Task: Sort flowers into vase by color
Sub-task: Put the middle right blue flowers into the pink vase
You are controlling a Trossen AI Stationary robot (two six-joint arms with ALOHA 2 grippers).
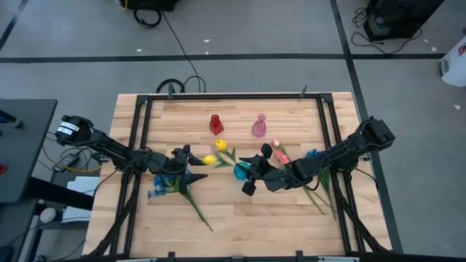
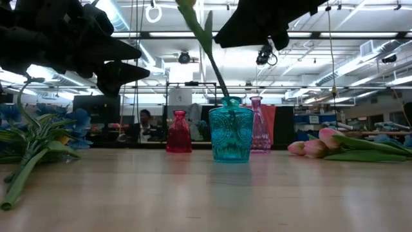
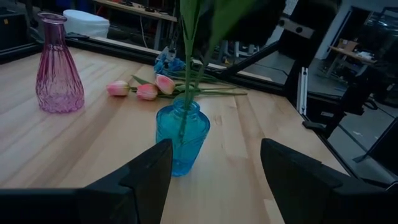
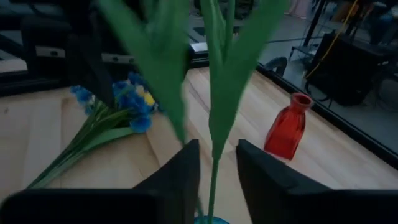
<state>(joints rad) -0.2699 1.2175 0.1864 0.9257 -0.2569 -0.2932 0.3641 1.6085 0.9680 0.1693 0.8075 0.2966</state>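
Stem in vase, right claw at the point of letting go.

The green stem (image 4: 214,168) stands in the blue vase (image 2: 230,136), which sits near the middle of the table (image 1: 291,218). The stem's foot is down the vase neck. Its long axis is close to upright and leans toward the far left corner of the table, as the low view shows. Two yellow buds (image 1: 220,145) show on that side of the vase from above; I cannot tell which one tops this stem.

My right claw (image 4: 217,149) is just above the vase mouth with one finger on each side of the stem. The jaws stand narrowly apart, with a gap showing on both sides, so I am pinching nothing. I judge that the next move depends on this fit: the stem runs straight up through the gap, so I should back out the way I reached in, from the table's right edge, not sideways across the stem.

My left claw (image 3: 216,149) is wide and empty. It faces the same vase from the left and is farther from it than the right claw.

Farther out, pink tulips (image 2: 315,147) lie toward the right edge and blue sprigs (image 4: 134,102) toward the left edge. The red vase (image 4: 287,127) and pink vase (image 3: 58,68) stand nearer the far edge.
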